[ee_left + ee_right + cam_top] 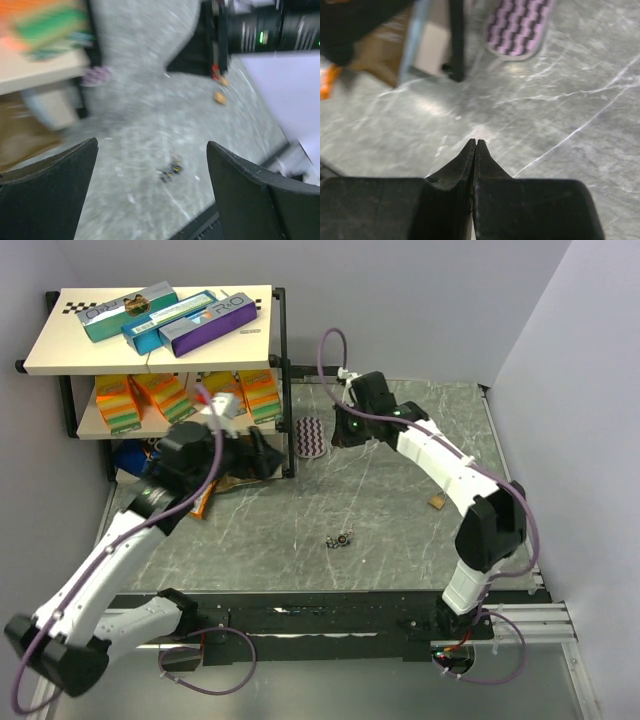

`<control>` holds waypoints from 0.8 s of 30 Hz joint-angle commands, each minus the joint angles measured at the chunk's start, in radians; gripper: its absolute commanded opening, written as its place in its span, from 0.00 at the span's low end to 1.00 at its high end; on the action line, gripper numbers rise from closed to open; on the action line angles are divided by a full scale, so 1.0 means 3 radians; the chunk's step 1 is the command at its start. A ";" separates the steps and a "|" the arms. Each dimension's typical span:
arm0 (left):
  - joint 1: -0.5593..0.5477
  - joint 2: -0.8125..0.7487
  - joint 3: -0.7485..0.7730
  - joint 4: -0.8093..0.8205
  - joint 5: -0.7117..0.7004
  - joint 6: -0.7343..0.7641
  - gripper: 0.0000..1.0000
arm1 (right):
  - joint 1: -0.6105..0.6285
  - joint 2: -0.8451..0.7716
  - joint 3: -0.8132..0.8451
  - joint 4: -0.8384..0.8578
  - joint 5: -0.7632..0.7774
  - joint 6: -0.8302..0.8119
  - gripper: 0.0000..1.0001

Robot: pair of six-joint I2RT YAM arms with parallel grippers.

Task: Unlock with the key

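Note:
The key is a tiny dark bunch lying on the grey marbled table, near the middle. In the blurred left wrist view the key lies on the table, far below and between my fingers. My left gripper is open and empty, raised beside the shelf unit. It also shows in its own view with the jaws wide apart. A small brass padlock lies at the right; it also shows in the left wrist view. My right gripper is shut and empty above the far table, its jaws pressed together.
A two-level shelf unit with boxes stands at the far left, its black post close to the right gripper. A purple striped pad lies by the post, also in the right wrist view. Bags lie under the shelf.

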 commanded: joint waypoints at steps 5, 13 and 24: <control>-0.0439 0.0414 -0.0007 0.0973 0.0402 -0.0210 0.98 | -0.0299 -0.0602 0.0002 -0.0492 -0.0885 0.0207 0.00; -0.0546 0.0950 -0.0017 0.1771 0.0913 -0.0517 0.98 | -0.0580 -0.0950 0.0028 -0.0819 -0.1371 0.0355 0.00; -0.0751 0.1401 -0.0038 0.2523 0.1041 -0.0910 0.94 | -0.0918 -0.1277 -0.0141 -0.0773 -0.1974 0.0744 0.00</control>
